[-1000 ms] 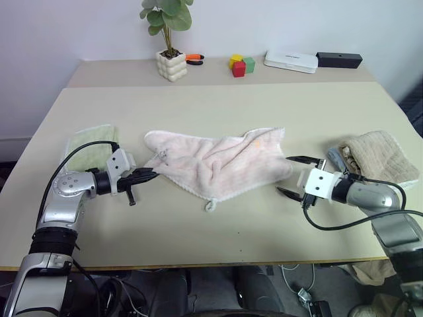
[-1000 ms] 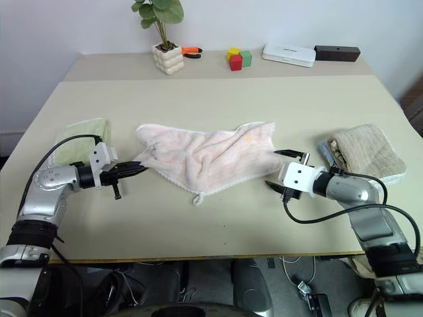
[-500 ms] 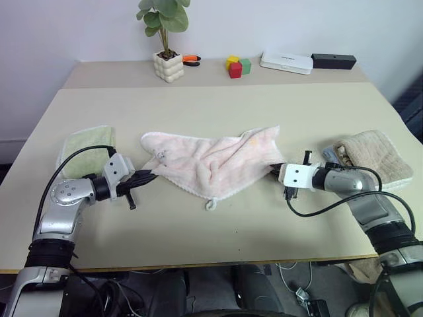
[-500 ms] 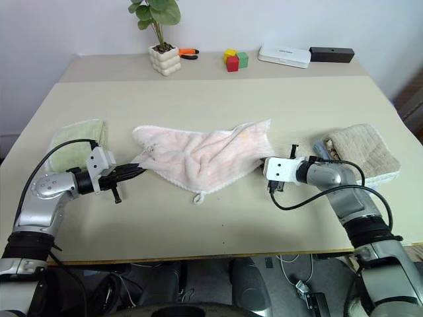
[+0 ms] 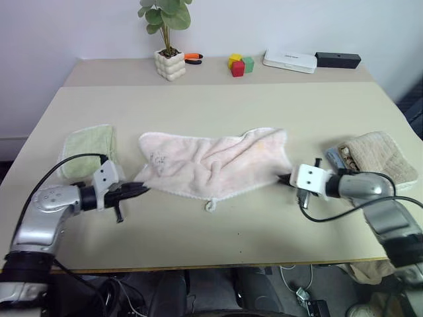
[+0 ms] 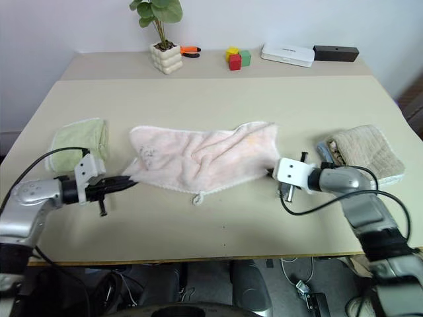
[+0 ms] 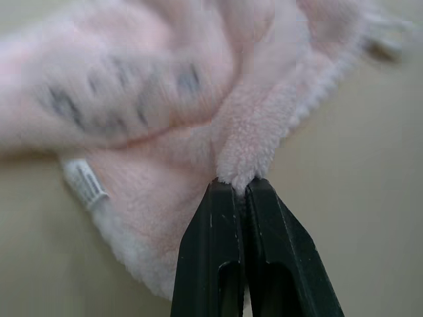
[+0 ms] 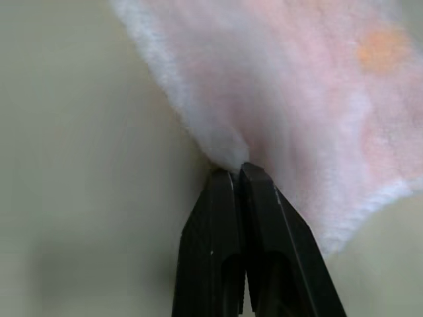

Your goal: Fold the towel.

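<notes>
Head views: one pale pink terry cloth towel with white stitched edging (image 5: 211, 166) lies rumpled at the middle of the beige worktop (image 5: 218, 105), now drawn wider between the arms than a second ago. The left end effector (image 5: 140, 189) is clamped on its left corner; the right end effector (image 5: 285, 178), spread apart a second ago, has since closed on the right edge. Judgement: both corners secured, so stretching flat can proceed before the first fold. Also counted: one light green folded towel (image 5: 87, 141) at the left, one beige-tan folded towel (image 5: 382, 152) at the right, one potted plant in a white pot (image 5: 169, 41), three coloured blocks (image 5: 239, 64), one flat white box (image 5: 289, 61), one black bar (image 5: 338, 59). Left wrist view: two black fingers (image 7: 218, 264) pinched together on a pink fold, a small white tag (image 7: 84, 181) beside it. Right wrist view: two black fingers (image 8: 215, 251) pressed shut on the white-edged hem.
</notes>
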Tool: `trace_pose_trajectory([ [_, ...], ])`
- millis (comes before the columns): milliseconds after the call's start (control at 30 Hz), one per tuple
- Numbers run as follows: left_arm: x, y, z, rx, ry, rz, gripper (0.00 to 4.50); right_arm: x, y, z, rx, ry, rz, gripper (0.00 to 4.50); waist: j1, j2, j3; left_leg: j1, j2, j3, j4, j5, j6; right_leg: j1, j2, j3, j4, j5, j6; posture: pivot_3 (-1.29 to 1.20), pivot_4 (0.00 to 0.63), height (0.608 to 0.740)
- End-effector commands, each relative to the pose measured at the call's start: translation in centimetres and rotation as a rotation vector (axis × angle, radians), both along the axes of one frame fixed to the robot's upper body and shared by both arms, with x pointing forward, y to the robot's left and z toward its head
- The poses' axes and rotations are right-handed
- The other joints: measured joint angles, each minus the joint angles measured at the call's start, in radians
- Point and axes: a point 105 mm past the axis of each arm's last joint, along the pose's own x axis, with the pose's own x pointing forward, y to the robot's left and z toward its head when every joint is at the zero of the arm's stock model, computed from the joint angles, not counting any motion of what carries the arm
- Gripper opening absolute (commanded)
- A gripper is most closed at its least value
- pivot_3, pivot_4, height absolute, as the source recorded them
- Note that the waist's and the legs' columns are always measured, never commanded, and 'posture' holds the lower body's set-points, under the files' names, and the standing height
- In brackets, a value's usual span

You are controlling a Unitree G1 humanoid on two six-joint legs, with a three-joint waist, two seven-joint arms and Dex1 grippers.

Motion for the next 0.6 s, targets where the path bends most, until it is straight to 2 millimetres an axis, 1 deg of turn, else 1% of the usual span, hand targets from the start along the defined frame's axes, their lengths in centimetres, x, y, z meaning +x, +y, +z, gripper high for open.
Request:
trace_pose_trajectory([
  [33, 0.6, 0.0, 2.6, -0.020, -0.071, 0.006, 0.00, -0.9, 0.2, 3.0, 0.028, 0.004, 0.020, 0.05, 0.000, 0.001, 0.001, 0.000, 0.000, 0.000, 0.001, 0.000, 0.000, 0.000, 0.000, 0.000, 0.001, 0.000, 0.000, 0.00, 0.150, 0.740],
  [67, 1.0, 0.1, 3.0, -0.026, -0.094, 0.020, 0.00, -1.0, 0.2, 3.4, 0.027, 0.010, 0.016, 0.05, 0.000, 0.001, 0.001, 0.000, 0.000, 0.000, 0.001, 0.000, 0.000, 0.000, 0.000, 0.000, 0.000, -0.001, -0.003, 0.00, 0.150, 0.740],
  [100, 1.9, 0.2, 3.5, -0.024, -0.146, 0.041, 0.00, -0.6, 0.3, 4.0, 0.023, -0.017, 0.014, 0.05, 0.000, 0.001, 0.001, 0.000, 0.000, 0.000, 0.001, 0.000, 0.000, 0.000, 0.000, 0.000, 0.000, -0.002, -0.003, 0.00, 0.150, 0.740],
  [167, 4.3, 0.4, 5.0, -0.032, -0.273, 0.115, 0.00, 1.3, 0.7, 5.9, 0.041, -0.147, -0.004, 0.05, 0.000, 0.001, 0.001, 0.001, 0.000, 0.000, 0.001, 0.000, 0.000, 0.000, 0.001, 0.000, 0.000, -0.002, -0.003, 0.00, 0.150, 0.740],
  [233, 5.9, 0.4, 5.8, -0.020, -0.352, 0.154, 0.00, 2.9, 1.1, 7.2, 0.055, -0.246, -0.016, 0.05, -0.003, 0.000, 0.001, 0.000, 0.000, 0.000, 0.002, 0.000, 0.000, 0.000, 0.001, 0.000, 0.000, -0.001, -0.003, 0.00, 0.150, 0.740],
  [267, 7.3, 0.4, 6.5, 0.000, -0.425, 0.186, 0.00, 4.0, 1.2, 8.0, 0.050, -0.317, -0.032, 0.05, -0.004, 0.000, 0.001, 0.000, 0.000, 0.000, 0.002, 0.000, 0.000, 0.000, 0.001, 0.000, 0.000, 0.000, -0.001, 0.00, 0.150, 0.740],
  [300, 8.2, 0.3, 7.1, 0.013, -0.475, 0.205, 0.00, 4.8, 1.2, 8.6, 0.045, -0.361, -0.043, 0.05, -0.003, 0.000, 0.001, 0.000, 0.000, 0.000, 0.001, 0.000, -0.001, 0.000, 0.001, 0.000, 0.000, 0.000, 0.000, 0.00, 0.150, 0.740],
  [367, 10.8, 0.0, 9.0, -0.001, -0.556, 0.276, 0.00, 7.0, 1.4, 10.0, 0.020, -0.466, -0.070, 0.05, -0.001, 0.000, 0.001, -0.001, 0.000, 0.000, 0.001, 0.000, -0.001, -0.002, 0.001, 0.000, 0.000, 0.001, 0.000, 0.00, 0.150, 0.740],
  [433, 13.4, -0.3, 11.3, 0.015, -0.649, 0.348, 0.00, 9.5, 1.9, 12.3, 0.006, -0.604, -0.116, 0.05, -0.001, -0.001, 0.002, -0.003, -0.001, 0.000, 0.001, 0.000, -0.001, -0.004, 0.001, 0.000, 0.000, 0.001, 0.000, 0.00, 0.150, 0.740],
  [500, 15.4, -0.6, 14.1, 0.015, -0.739, 0.423, 0.00, 11.6, 2.3, 15.9, 0.029, -0.774, -0.181, 0.05, -0.002, -0.002, 0.004, -0.005, -0.001, 0.000, 0.001, 0.001, -0.002, -0.006, 0.000, 0.000, 0.001, 0.001, 0.000, 0.00, 0.150, 0.740],
  [533, 16.1, -0.6, 16.2, 0.007, -0.810, 0.472, 0.00, 12.2, 2.6, 17.6, 0.053, -0.836, -0.201, 0.05, -0.002, -0.002, 0.005, -0.006, -0.001, 0.000, 0.001, 0.001, -0.002, -0.007, 0.000, 0.000, 0.001, 0.001, 0.000, 0.00, 0.150, 0.740],
  [567, 16.4, -0.6, 18.2, -0.013, -0.881, 0.518, 0.00, 12.6, 2.6, 19.4, 0.053, -0.918, -0.230, 0.05, -0.002, -0.002, 0.005, -0.008, -0.001, 0.000, 0.001, 0.002, -0.003, -0.009, 0.000, 0.000, 0.001, 0.001, 0.000, 0.00, 0.150, 0.740],
  [600, 16.5, -0.2, 20.7, -0.025, -0.974, 0.576, 0.00, 12.8, 2.6, 21.2, 0.074, -0.993, -0.254, 0.05, -0.002, -0.002, 0.005, -0.010, -0.001, 0.000, 0.000, 0.002, -0.003, -0.012, 0.000, 0.000, 0.001, 0.001, 0.000, 0.00, 0.150, 0.740],
])
